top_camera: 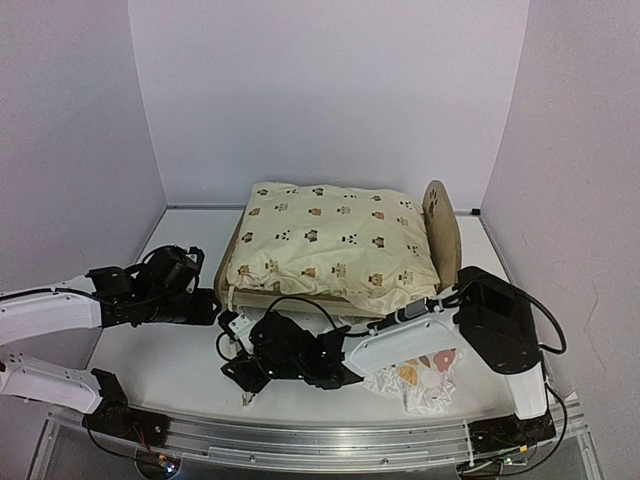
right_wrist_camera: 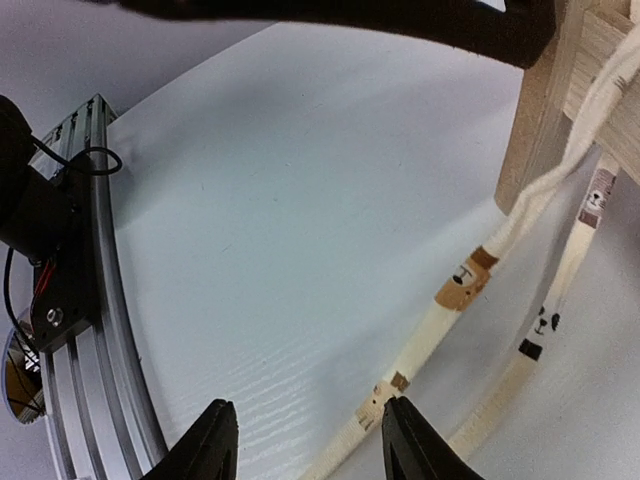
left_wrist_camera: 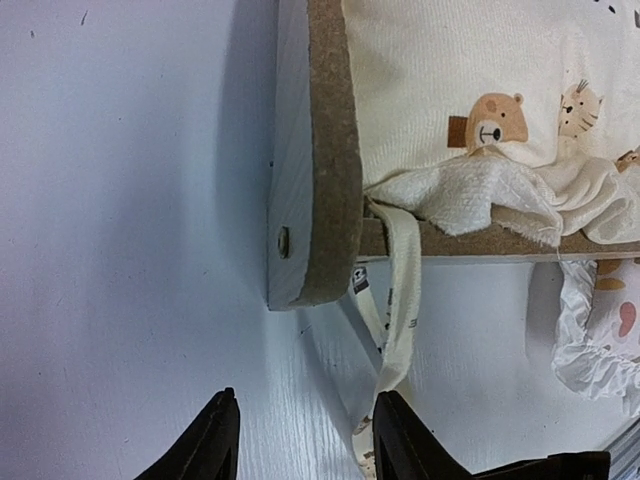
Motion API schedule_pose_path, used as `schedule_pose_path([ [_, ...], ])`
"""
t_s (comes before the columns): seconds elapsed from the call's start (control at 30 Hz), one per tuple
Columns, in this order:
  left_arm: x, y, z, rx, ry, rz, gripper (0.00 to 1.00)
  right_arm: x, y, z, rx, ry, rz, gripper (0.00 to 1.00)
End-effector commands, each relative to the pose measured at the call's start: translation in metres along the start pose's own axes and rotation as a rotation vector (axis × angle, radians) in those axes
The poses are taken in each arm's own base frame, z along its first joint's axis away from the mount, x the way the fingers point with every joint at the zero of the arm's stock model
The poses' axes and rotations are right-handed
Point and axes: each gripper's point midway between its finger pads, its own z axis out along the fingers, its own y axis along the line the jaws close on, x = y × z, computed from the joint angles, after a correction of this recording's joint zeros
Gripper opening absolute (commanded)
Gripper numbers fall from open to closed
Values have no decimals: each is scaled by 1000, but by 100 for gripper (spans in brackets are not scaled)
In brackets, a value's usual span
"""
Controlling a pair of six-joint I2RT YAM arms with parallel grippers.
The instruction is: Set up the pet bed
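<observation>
Fibreboard edges rim the pet bed (left_wrist_camera: 322, 150); left pincer (left_wrist_camera: 305, 440) and right pincer (right_wrist_camera: 310, 440) spread.

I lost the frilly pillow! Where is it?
In the top view, the ruffled pillow lies at the right, under the right arm, in front of the pet bed.

White table (top_camera: 170, 365) under pet bed (top_camera: 441, 232), pillow (top_camera: 428, 385)

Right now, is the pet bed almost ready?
Partly. The cream animal-print cushion already lies on the light-wood pet bed. The left pincer and right pincer are open, empty. Left: the ruffled white floral pillow is off the bed, on the white table.
</observation>
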Motion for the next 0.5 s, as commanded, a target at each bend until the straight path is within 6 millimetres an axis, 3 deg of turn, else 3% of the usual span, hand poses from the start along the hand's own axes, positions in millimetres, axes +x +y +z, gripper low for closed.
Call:
schedule_pose_path([
  [0.0, 0, 7, -6, -13, -29, -21, 47, 16, -1, 24, 20, 44, -19, 51],
  [0.27, -2, 6, -11, 6, -46, -26, 47, 31, -17, 34, 96, 69, -28, 50],
  [0.47, -1, 6, -9, 9, -47, -24, 46, 39, -15, 36, 86, 86, -20, 48],
])
